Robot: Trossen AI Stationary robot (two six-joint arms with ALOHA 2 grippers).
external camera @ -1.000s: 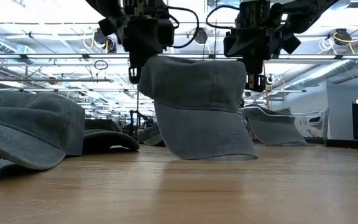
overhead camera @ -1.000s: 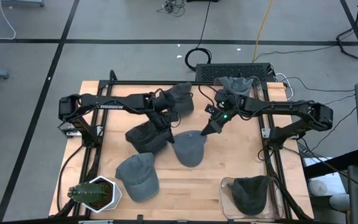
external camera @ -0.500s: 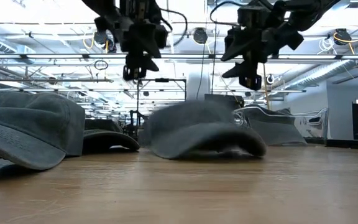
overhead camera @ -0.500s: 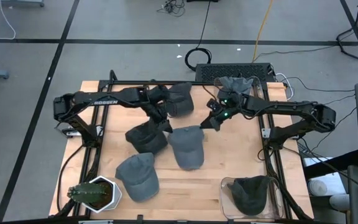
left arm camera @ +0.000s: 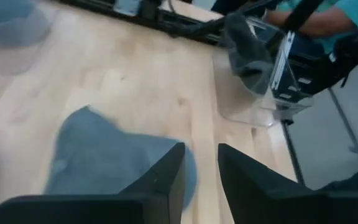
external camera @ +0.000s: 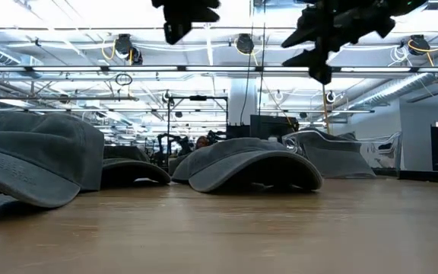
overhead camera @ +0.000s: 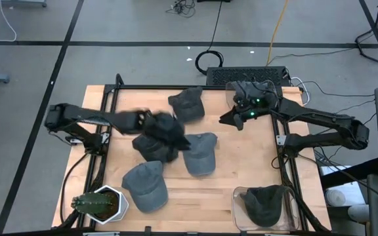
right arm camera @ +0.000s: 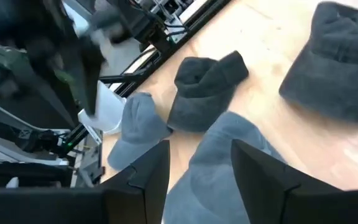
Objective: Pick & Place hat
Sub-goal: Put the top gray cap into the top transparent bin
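Grey hat (overhead camera: 200, 154) lay flat at table center, crown up. Left gripper (overhead camera: 169, 134) hung just left of it, fingers narrowly parted, empty. Right gripper (overhead camera: 230, 118) upper right, parted, empty. No legible writing.

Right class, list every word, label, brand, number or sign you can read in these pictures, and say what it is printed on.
None can be read.
The left arm is blurred, so no lettering is legible.
The hats, such as the middle hat, show no readable label.
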